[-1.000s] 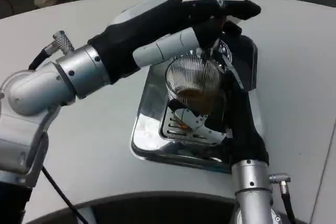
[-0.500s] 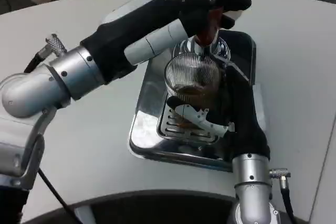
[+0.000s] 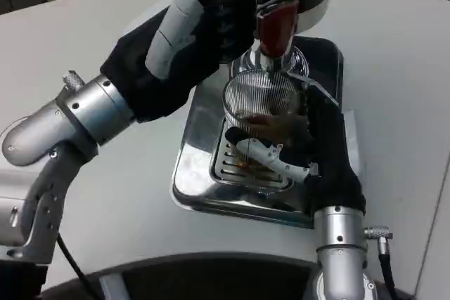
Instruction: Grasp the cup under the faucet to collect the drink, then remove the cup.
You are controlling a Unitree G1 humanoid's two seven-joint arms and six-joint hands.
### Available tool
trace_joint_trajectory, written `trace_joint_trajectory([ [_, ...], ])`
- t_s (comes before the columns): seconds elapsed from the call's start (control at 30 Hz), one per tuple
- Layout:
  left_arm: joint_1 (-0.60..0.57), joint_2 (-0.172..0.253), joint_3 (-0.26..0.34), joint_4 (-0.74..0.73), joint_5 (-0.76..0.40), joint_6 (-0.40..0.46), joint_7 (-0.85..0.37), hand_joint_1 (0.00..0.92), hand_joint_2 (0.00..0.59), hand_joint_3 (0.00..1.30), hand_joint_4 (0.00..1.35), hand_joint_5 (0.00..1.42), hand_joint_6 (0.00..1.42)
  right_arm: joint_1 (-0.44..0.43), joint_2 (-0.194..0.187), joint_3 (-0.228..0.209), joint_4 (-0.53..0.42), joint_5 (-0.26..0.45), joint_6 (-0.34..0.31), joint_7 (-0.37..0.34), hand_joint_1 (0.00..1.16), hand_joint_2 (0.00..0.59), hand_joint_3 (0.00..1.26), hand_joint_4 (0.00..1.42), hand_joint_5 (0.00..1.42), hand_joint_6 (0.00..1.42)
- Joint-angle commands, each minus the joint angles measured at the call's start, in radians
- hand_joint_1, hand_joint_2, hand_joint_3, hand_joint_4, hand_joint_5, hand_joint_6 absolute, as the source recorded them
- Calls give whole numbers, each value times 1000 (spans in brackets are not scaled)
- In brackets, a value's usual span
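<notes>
The black-gloved left hand point(image 3: 211, 22) reaches to the red-brown faucet lever point(image 3: 275, 27) near the far edge of the shiny steel drip tray point(image 3: 193, 173); whether its fingers grip anything I cannot tell. One ribbed clear glass cup point(image 3: 259, 100), holding brown drink low down, sits under the single faucet, held by the right hand point(image 3: 309, 145). Collecting looks under way; removing the cup remains.

Even, moderately bright overhead light. Counter point(image 3: 394, 68) reads flat grey-white. Strong specular glare on steel tray point(image 3: 193, 173) rim. Left hand point(image 3: 211, 12) motion-blurred. Soft shadows under forearms. Frame slightly soft, grainy.
</notes>
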State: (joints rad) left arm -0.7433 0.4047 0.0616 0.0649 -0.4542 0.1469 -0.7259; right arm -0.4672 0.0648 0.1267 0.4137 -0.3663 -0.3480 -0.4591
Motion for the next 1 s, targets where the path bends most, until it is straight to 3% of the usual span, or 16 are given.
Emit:
trace_joint_trajectory([
  [0.03, 28, -11, 12, -12, -24, 32, -10, 0, 49, 106, 0, 60, 12, 38, -1, 5, -22, -5, 2, 3, 981, 159, 621, 686, 751, 621],
  [0.73, 37, 5, 53, -146, -42, 45, -34, 0, 40, 149, 0, 52, 0, 81, -9, 3, -77, -6, 18, 7, 981, 159, 639, 694, 765, 631],
  [1.0, 72, 50, 81, -212, -24, 44, -20, 0, 40, 157, 0, 57, 0, 94, -7, 4, -93, -8, 16, 4, 980, 161, 645, 696, 765, 634],
])
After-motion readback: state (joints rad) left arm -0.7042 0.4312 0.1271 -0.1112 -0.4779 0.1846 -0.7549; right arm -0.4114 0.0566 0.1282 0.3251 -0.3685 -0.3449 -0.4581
